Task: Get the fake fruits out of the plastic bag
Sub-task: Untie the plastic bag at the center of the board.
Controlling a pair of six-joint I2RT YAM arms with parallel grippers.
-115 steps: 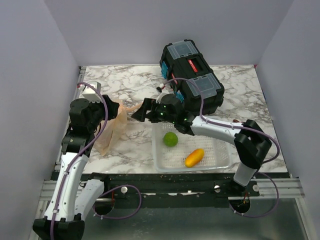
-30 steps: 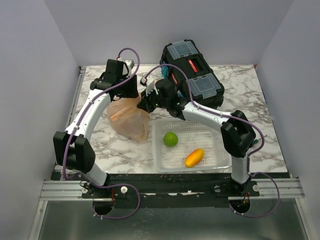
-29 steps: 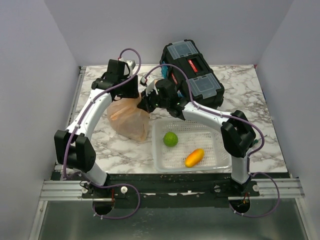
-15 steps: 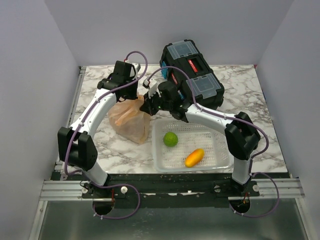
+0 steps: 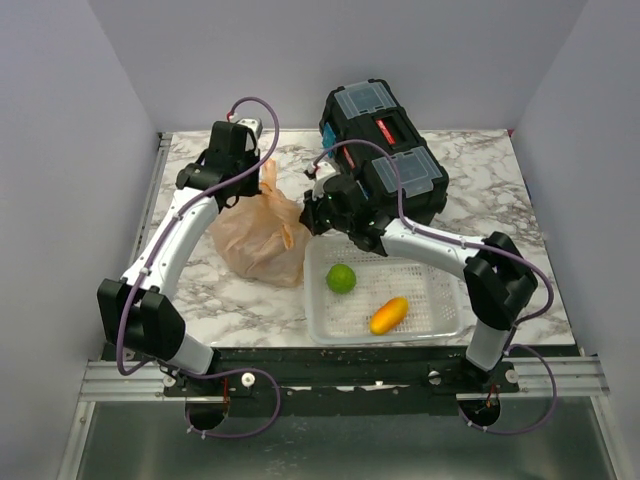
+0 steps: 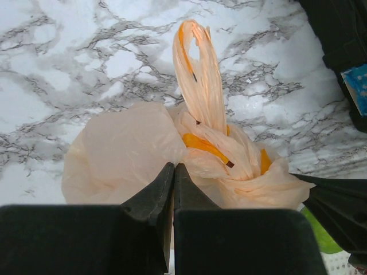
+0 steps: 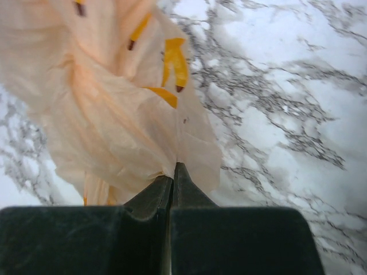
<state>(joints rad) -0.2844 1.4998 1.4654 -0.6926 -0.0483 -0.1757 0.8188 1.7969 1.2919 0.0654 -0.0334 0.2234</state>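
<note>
The peach-tan plastic bag point(image 5: 258, 238) sits bunched on the marble table left of the basket, with its loop handles point(image 6: 198, 74) twisted upward. My left gripper point(image 5: 250, 198) comes down on the bag's back left side and is shut, pinching the thin film at its tips point(image 6: 173, 166). My right gripper point(image 5: 309, 215) is at the bag's right edge, shut on a fold of the film point(image 7: 175, 168). The bag point(image 7: 109, 109) fills the upper left of the right wrist view. The fake fruits in sight are in the basket.
A white mesh basket point(image 5: 440, 300) stands right of the bag, holding a green ball point(image 5: 341, 278) and an orange oblong fruit point(image 5: 388, 315). A black toolbox point(image 5: 385, 150) sits at the back behind my right arm. Grey walls close in three sides.
My left gripper has shut on the bag's film and drawn slightly right. The right gripper has shifted right and back. The bag is spread wider between them.
</note>
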